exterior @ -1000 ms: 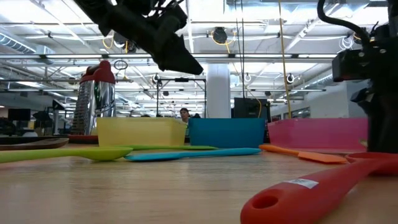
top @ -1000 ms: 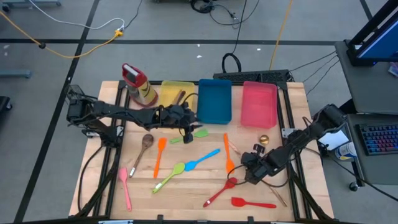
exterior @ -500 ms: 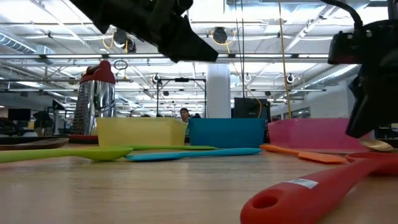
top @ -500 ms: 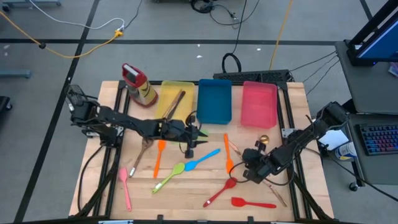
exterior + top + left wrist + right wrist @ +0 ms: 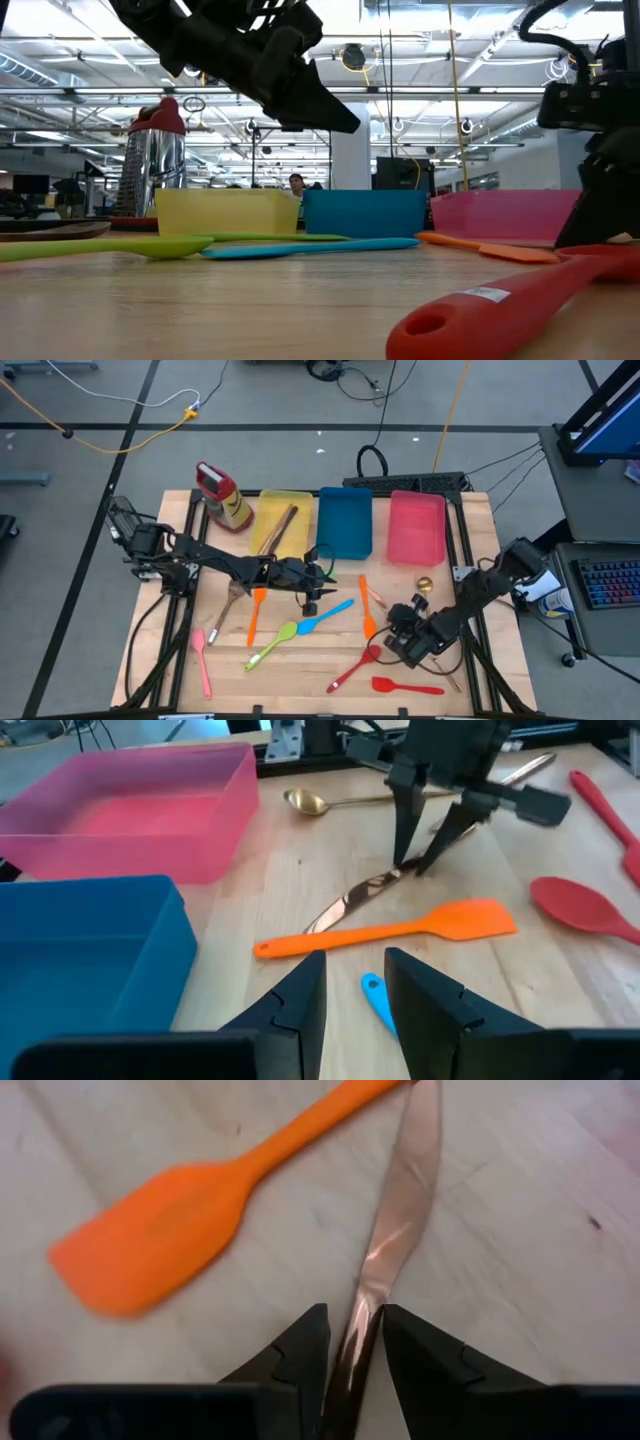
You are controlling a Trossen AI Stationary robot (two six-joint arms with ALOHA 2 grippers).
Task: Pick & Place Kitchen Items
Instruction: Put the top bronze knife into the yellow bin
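On the left of the counter (image 5: 300, 660) a pink spatula (image 5: 202, 657) is lying flat, with a wooden spoon (image 5: 232, 596) and an orange spoon (image 5: 254, 614) beside it. A red-topped grater (image 5: 222, 496) is standing at the back left, next to a yellow tray (image 5: 262, 530) that is holding a wooden utensil (image 5: 279, 524). The left gripper (image 5: 318, 588) is hovering above the counter in front of the blue tray (image 5: 345, 522), its jaws standing a little apart with nothing between them. Under it a green spoon (image 5: 271, 644) and a blue spoon (image 5: 325, 616) are lying with their heads close together near the middle. Farther right, an orange spatula (image 5: 390, 931) is lying in front of the pink tray (image 5: 415, 528), with a slim copper knife (image 5: 385, 1245) just beside it. The right gripper (image 5: 393, 635) is reaching down at that knife, its jaws sitting on either side of the handle; whether they are squeezing it I cannot tell. A red spoon (image 5: 354, 668), a red spatula (image 5: 405, 685) and a gold spoon (image 5: 340, 800) are lying nearby.
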